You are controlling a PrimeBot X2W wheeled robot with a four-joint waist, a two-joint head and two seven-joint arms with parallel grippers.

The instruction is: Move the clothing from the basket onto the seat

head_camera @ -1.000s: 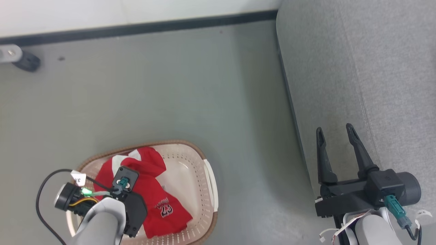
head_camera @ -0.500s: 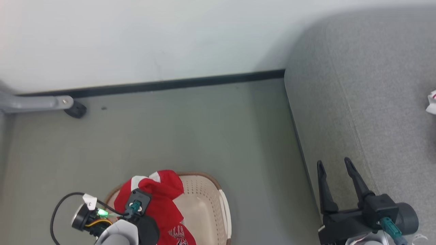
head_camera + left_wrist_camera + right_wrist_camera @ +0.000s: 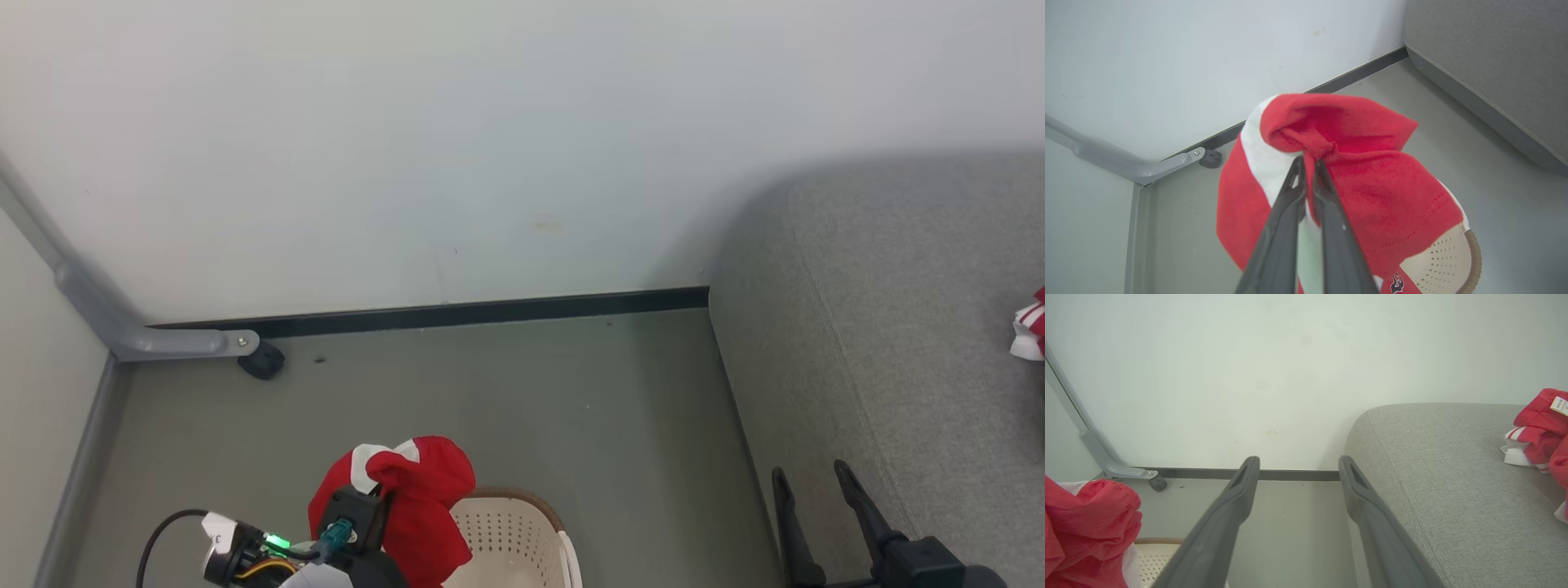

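A red garment [image 3: 1363,171] with a white panel hangs bunched from the left tool [image 3: 1307,160], whose two dark fingers are clenched on a fold near the cloth's top. The cloth drapes down on both sides of the fingers, and navy-and-white print shows at its lower end. It hangs over the basket [image 3: 1453,261], covering most of it in the left wrist view. Whether its lowest part touches the basket cannot be told.

The cream basket, perforated and brown-rimmed, stands on the floor [image 3: 531,384], apart from the seat's front edge with a strip of bare floor between them. What lies inside it is hidden by the hanging cloth.

The seat [image 3: 898,327] is grey woven fabric with a rounded corner next to the wall [image 3: 490,163]. A second red garment [image 3: 1539,428], with white stripes and a white tag, lies crumpled on the seat, well in from that corner.

The right tool [image 3: 1299,459] is released, its fingers spread wide and grasping nothing. It hovers over the seat's front edge, pointing toward the wall.

A dark skirting strip [image 3: 490,310] runs along the foot of the wall. At the floor's far corner, a grey metal bar [image 3: 163,343] ends beside a black foot [image 3: 263,361].
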